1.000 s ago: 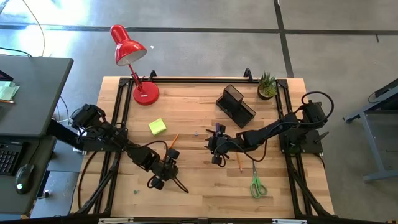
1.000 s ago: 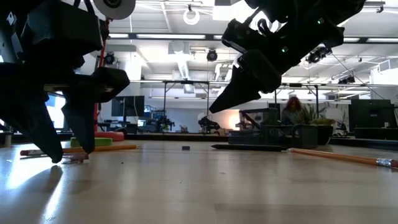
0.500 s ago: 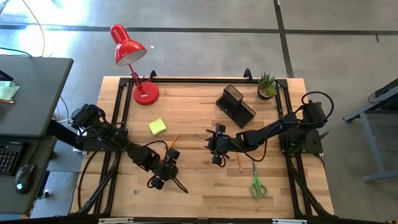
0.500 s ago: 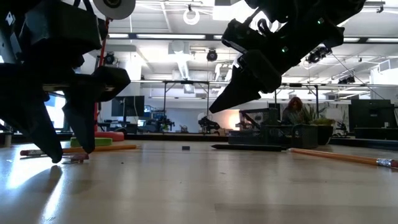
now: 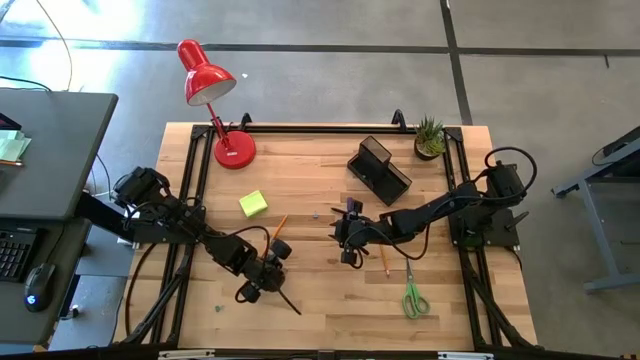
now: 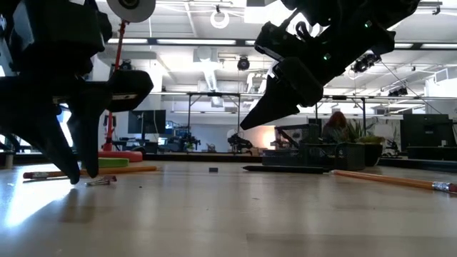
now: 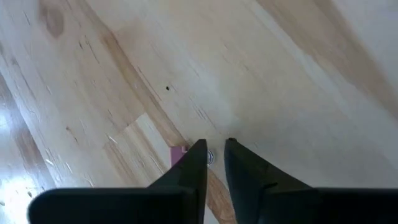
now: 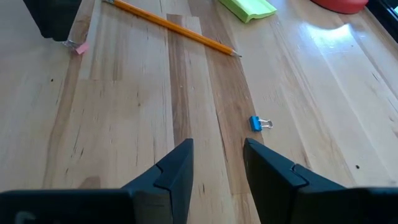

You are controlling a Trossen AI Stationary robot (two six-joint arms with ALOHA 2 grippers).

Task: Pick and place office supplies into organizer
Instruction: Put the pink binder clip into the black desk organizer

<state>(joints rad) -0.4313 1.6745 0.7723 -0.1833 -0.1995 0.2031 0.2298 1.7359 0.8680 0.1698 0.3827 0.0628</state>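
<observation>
High view: the organizer (image 5: 379, 167) at the table's far side is seen without supplies; sticky-note block (image 5: 253, 204), pencils (image 5: 279, 226) and scissors (image 5: 414, 297) are left lying out. Left gripper (image 5: 268, 283) is nearly closed over a pink-tipped item, right gripper (image 5: 346, 239) spread, empty.

We note a grey concrete floor (image 5: 330, 70) crossed by dark seam lines around the wooden tabletop (image 5: 320, 205). A dark desk (image 5: 45, 150) stands to its left, carrying a keyboard (image 5: 15, 255) and mouse (image 5: 38, 285). Across the room we see white ceiling ducting (image 6: 207, 71), ring lights (image 6: 220, 18), and what may be workbenches, too dim to confirm.
</observation>
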